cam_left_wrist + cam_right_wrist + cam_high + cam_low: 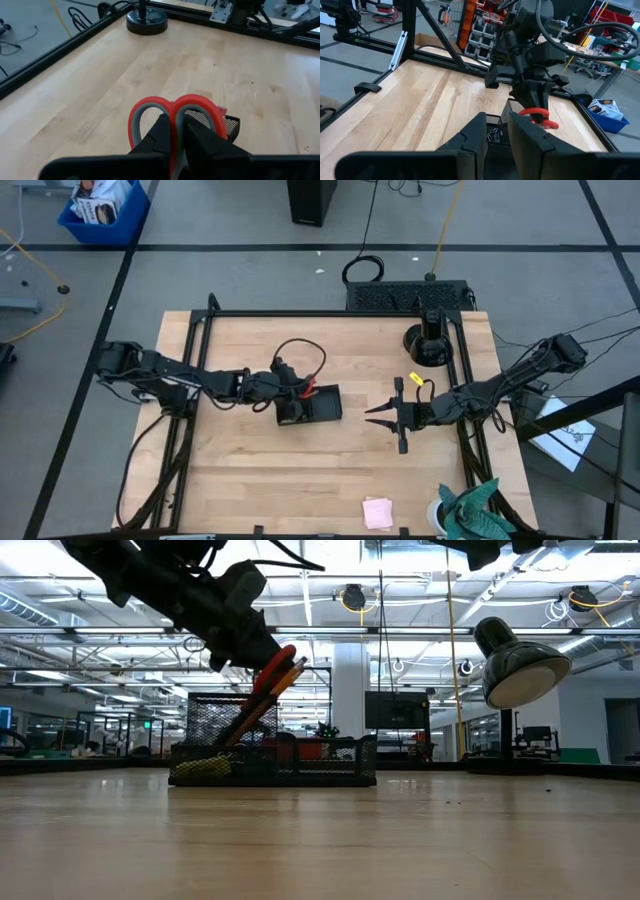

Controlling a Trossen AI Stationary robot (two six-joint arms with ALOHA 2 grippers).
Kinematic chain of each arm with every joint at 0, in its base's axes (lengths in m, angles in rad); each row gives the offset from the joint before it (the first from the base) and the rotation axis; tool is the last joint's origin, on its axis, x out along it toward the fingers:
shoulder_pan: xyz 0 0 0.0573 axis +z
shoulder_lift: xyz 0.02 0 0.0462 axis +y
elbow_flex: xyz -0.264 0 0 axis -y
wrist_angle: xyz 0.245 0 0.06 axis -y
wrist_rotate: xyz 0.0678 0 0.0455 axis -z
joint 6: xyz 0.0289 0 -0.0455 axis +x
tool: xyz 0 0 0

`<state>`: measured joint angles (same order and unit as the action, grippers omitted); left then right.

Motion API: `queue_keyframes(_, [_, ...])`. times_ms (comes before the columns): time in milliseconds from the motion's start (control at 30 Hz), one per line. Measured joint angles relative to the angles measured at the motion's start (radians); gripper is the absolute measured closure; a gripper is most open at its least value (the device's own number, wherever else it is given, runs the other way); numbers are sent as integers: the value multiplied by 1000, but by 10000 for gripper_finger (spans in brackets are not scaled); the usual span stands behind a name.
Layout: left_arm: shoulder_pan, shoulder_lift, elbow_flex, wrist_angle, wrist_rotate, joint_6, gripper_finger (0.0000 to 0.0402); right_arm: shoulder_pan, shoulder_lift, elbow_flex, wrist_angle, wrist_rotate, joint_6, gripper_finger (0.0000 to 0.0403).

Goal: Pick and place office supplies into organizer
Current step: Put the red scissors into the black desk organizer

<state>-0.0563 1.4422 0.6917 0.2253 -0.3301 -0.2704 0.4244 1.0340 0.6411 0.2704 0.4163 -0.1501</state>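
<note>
The black mesh organizer [318,406] [300,762] stands mid-table. My left gripper [292,387] [176,135] hangs over its left end, slanting down, shut on the red-handled scissors [172,112] [282,658]. Orange pencils [262,705] lean in the organizer's tall mesh cup. My right gripper [385,417] [497,140] waits open to the organizer's right, pointing at it, with nothing between its fingers. A pink sticky-note pad [377,512] lies flat near the front edge. My left gripper pinches the scissors between its two fingers where the two red handle loops meet [175,122]. It comes slanting down from the table's left. The loops stick out beyond the fingertips, and the blades are hidden below the gripper, toward the organizer's cup.
A lamp's round black base [425,345] stands at the back right, its head [520,665] over the table. A teal-leaved potted plant stands at the front right corner. Bare wood lies in front of the organizer.
</note>
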Motion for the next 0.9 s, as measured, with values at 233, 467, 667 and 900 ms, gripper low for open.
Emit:
queue_keyframes(233, [-1,3,-6,10,7,35,292,0,0,0,1,-1,0,330])
queue_keyframes(467, [-5,-16,-6,36,16,54,230,0,0,0,1,-1,0,330])
queue_keyframes(667, [-6,-62,1,39,16,76,198,0,0,0,1,-1,0,330])
queue_keyframes(900, [-37,-145,1,21,16,87,197,0,0,0,0,-1,0,330])
